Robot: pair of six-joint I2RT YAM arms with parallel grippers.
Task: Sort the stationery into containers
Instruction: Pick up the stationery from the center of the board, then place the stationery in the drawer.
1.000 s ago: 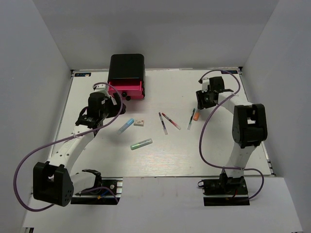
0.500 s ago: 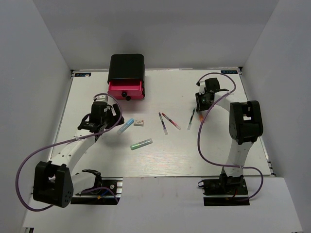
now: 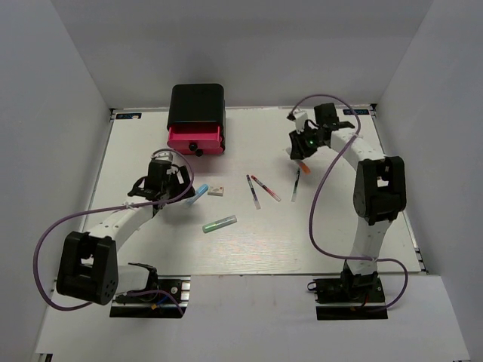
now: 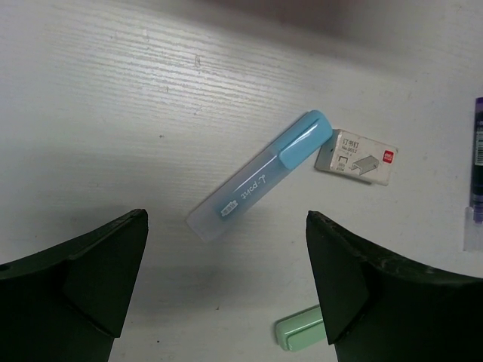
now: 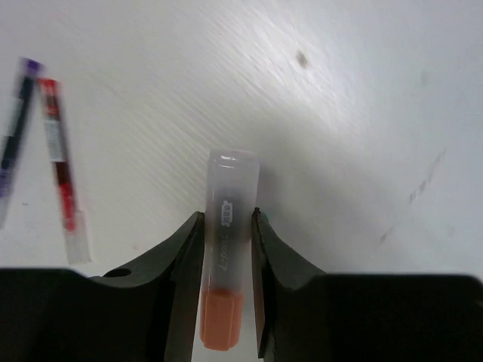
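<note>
The black box stands at the back left with a pink drawer sticking out at its front. My left gripper is open and empty, just left of the light-blue marker. The white eraser block lies at that marker's cap end. The green marker lies nearer the front. My right gripper is shut on the orange marker, held above the table at the back right.
Thin pens lie mid-table: two side by side and one below my right gripper. In the right wrist view, a red pen and a dark one show at the left. White walls enclose the table.
My left gripper has moved from the drawer down to the light-blue marker. My right gripper has closed on the orange marker, lifted it and carried it back and left.
</note>
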